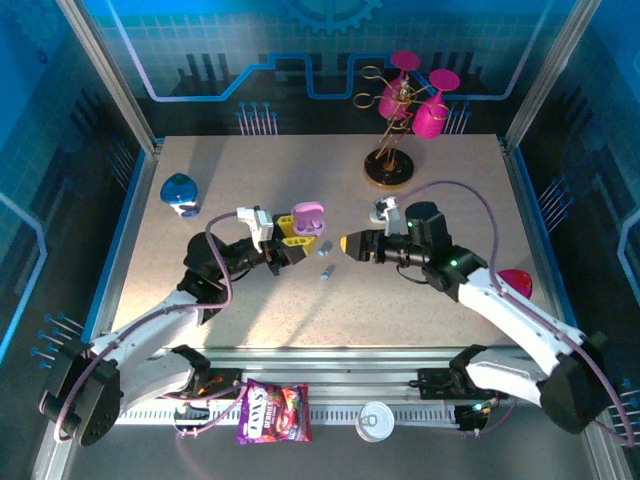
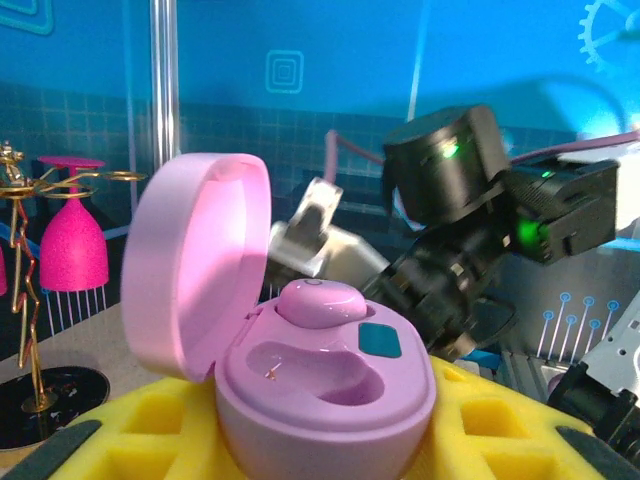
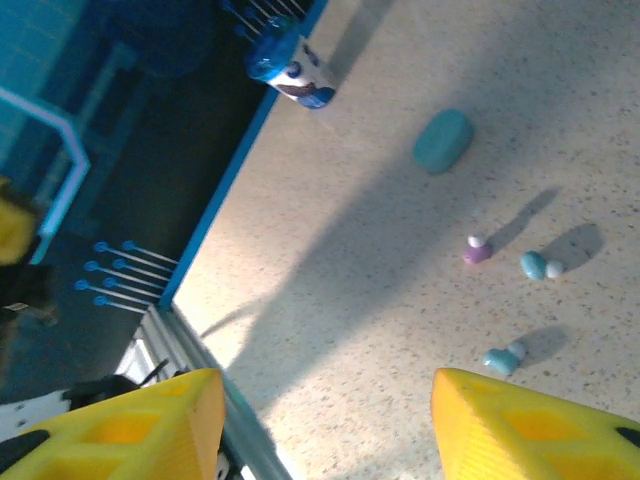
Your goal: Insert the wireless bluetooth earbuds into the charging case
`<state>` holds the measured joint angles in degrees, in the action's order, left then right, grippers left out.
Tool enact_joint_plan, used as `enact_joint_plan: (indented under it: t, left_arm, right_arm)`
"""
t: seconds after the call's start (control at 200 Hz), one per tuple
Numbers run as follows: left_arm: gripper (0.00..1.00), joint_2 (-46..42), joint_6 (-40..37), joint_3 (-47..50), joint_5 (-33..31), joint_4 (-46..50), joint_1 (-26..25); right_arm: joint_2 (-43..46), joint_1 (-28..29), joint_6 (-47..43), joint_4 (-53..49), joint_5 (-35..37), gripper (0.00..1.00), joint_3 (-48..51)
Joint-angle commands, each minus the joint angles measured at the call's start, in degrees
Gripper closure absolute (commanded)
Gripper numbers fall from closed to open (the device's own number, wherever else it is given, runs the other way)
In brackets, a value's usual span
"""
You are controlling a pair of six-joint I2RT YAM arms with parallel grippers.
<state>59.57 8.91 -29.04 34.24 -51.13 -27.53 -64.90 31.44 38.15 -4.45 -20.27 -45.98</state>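
Observation:
The open pink-purple charging case (image 2: 300,400) sits gripped between the yellow fingers (image 2: 500,420) of my left gripper (image 2: 325,440), lid tilted back. One pink earbud (image 2: 320,302) is seated in its far slot; the near slot (image 2: 320,370) is hollow. From above, the case (image 1: 308,215) and left gripper (image 1: 298,238) are at mid-table. My right gripper (image 1: 350,243) hovers just right of the case, open, with nothing between its fingers (image 3: 325,400). Loose earbuds lie on the table: one pink-purple (image 3: 476,249) and two light blue (image 3: 538,265) (image 3: 503,358).
A closed teal case (image 3: 443,140) lies on the table, with a blue-and-white object (image 1: 180,193) at the far left edge. A wire stand with pink glasses (image 1: 400,110) stands at the back. A snack bag (image 1: 273,412) and white lid (image 1: 378,420) lie by the arm bases.

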Motion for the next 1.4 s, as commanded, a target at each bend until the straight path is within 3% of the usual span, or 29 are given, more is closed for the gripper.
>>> enact_joint_plan:
  t: [0.0, 0.205, 0.425, 0.86, 1.061, 1.391]
  left_arm:
    - [0.73, -1.93, -1.0, 0.76, -1.34, 0.85, 0.35]
    - [0.73, -2.8, -0.26, 0.47, -0.91, 1.35, 0.28]
    - [0.73, -2.45, 0.43, 0.29, -0.24, 1.49, 0.26]
    - [0.72, -1.83, 0.98, 0.36, 0.04, 0.86, 0.05]
    - [0.72, -1.74, 0.92, 0.21, 0.08, 1.12, 0.04]
    - [0.72, -1.13, 0.94, 0.34, 0.14, 0.55, 0.06]
  right_arm:
    - [-6.85, 0.26, -0.69, 2.92, 3.0, 0.44, -1.46]
    - [-23.92, 3.22, -2.37, 1.51, 5.81, 0.46, -9.94]
    - [-39.38, 6.72, -4.38, -2.47, 9.79, 0.55, -21.6]
    - [-58.58, 7.94, -6.57, -6.21, 8.85, 0.61, -38.67]
    - [-61.5, 8.02, -6.07, -5.69, 4.63, 0.62, -40.86]
    - [-53.4, 8.22, -5.45, -1.01, 0.52, 0.67, -32.08]
